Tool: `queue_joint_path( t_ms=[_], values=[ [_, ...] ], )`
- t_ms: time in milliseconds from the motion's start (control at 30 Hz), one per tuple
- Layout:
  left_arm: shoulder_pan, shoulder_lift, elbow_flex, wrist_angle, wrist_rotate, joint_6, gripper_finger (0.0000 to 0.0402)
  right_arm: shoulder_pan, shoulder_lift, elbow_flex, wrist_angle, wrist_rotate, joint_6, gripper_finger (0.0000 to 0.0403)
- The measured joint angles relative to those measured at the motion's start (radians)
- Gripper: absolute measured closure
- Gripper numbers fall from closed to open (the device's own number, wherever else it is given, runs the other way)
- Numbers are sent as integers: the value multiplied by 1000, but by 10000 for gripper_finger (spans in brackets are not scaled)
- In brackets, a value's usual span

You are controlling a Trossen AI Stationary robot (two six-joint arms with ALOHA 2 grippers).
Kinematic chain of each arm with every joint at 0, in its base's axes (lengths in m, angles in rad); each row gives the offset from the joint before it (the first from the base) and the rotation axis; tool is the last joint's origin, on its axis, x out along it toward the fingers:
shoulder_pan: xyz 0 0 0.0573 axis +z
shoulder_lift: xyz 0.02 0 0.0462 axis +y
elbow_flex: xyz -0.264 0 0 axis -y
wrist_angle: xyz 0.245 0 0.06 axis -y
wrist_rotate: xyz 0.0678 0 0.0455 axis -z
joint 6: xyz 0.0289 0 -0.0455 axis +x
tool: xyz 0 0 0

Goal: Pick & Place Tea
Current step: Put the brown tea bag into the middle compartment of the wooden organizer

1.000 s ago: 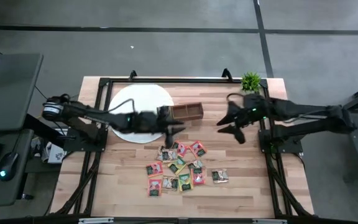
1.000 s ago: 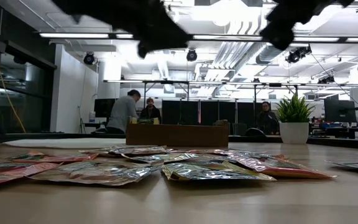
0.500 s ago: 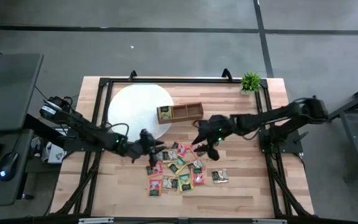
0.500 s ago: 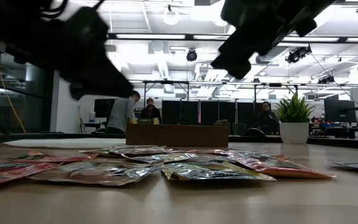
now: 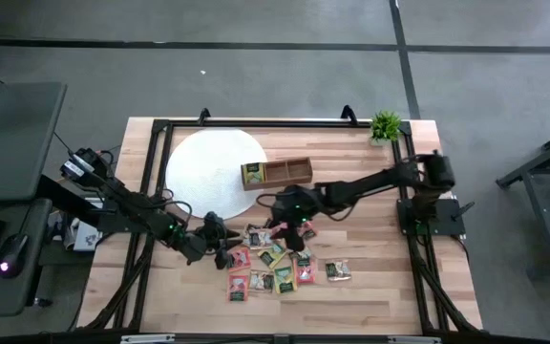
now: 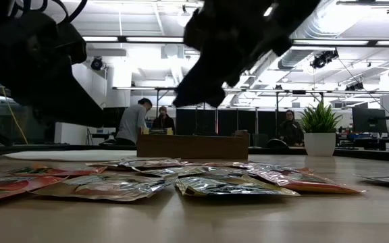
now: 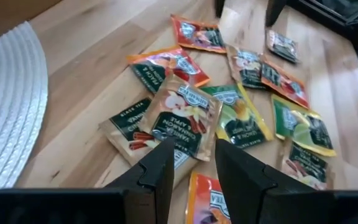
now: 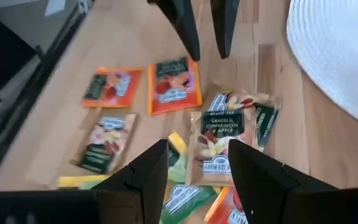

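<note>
Blocking much of the low view, both arms appeared there only as dark silhouettes above the tea packets [image 6: 181, 177], and no fingertip could be made out in it. In the high view the fingertips were too small to judge. The wooden tray [image 5: 276, 173] was seen edge-on in the low view, so its compartments were hidden; from above, one packet was seen in its left end compartment.

The tea packets [image 5: 275, 256] were spread in a loose, partly overlapping cluster on the table [image 5: 380, 287], between the tray and the near edge. The left gripper [image 7: 190, 163] was found at the cluster's left edge, its fingers parted with a narrow gap and holding nothing, just above a vanilla-cinnamon-apple packet [image 7: 186, 119]. The right gripper [image 8: 197, 163] was found over the cluster's far side, fingers parted and empty, above the same packet [image 8: 221, 132]. The two grippers faced each other across it, near but apart.

Bare table was left to the right of the cluster and along the near edge; the white round mat [image 5: 213, 172] lay touching the tray's left end, with the small plant [image 5: 385, 124] at the far right corner
</note>
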Motion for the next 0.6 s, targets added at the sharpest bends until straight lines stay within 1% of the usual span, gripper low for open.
queue_joint_path(
  t_ms=[100,200,400,600],
  values=[
    [0,0,0,-7,3,0,287,0,65,37,-16,1,-5,238],
    [0,0,0,-8,15,0,287,4,103,41,-19,-3,-8,238],
    [0,0,0,-36,16,5,287,1,144,38,-10,6,-23,238],
    [0,0,0,-41,23,-8,287,3,151,39,4,35,-36,238]
  ],
)
